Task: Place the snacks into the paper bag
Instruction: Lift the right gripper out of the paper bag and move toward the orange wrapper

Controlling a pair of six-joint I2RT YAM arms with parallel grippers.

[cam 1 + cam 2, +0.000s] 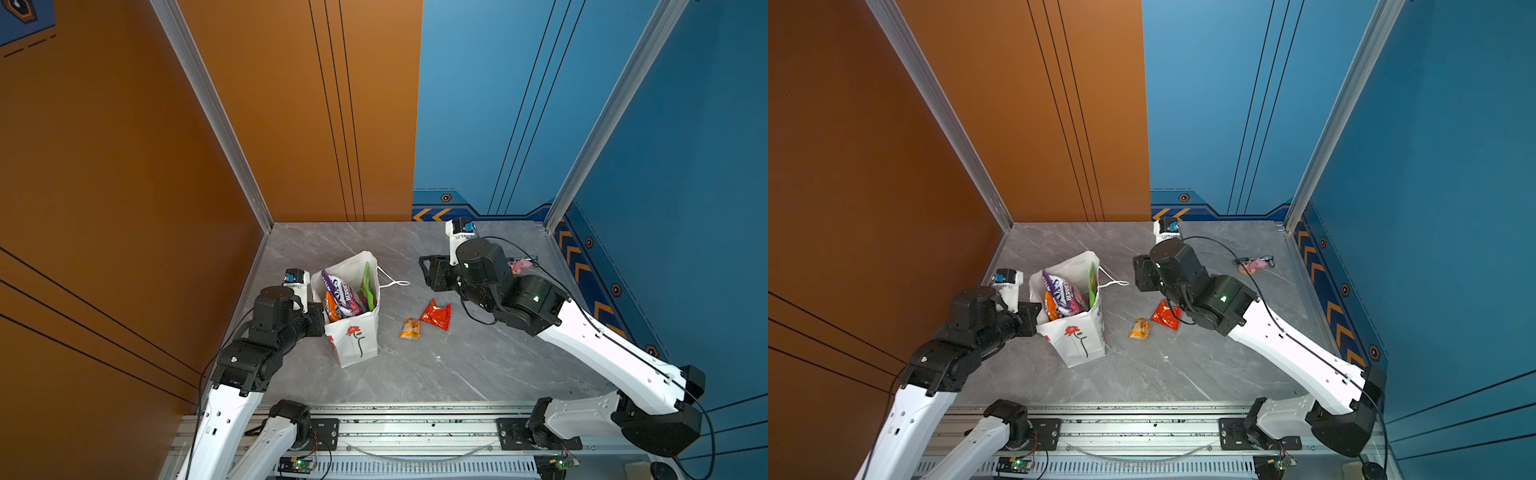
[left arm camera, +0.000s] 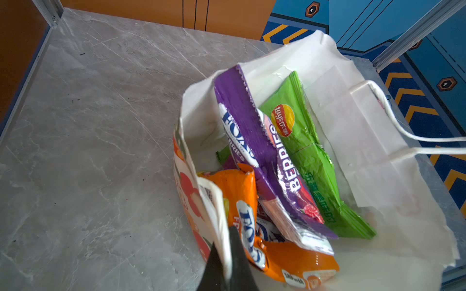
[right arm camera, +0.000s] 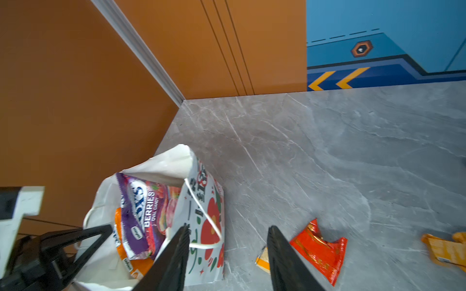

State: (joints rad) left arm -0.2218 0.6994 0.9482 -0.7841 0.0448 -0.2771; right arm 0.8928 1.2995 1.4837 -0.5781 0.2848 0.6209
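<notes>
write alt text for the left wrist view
The left gripper is shut on the rim of a white paper bag, holding it open on a grey table. Inside are a purple packet, a green packet and an orange packet.

white paper bag (image 1: pixel 358 338) with a red flower print, standing upright and open, purple packet (image 1: pixel 341 291), orange packet (image 1: pixel 331 308) and green packet (image 1: pixel 367 279) sticking up inside it, red packet (image 1: pixel 436 314) and small orange-yellow packet (image 1: pixel 410 328) lying flat side by side outside, near it
</notes>
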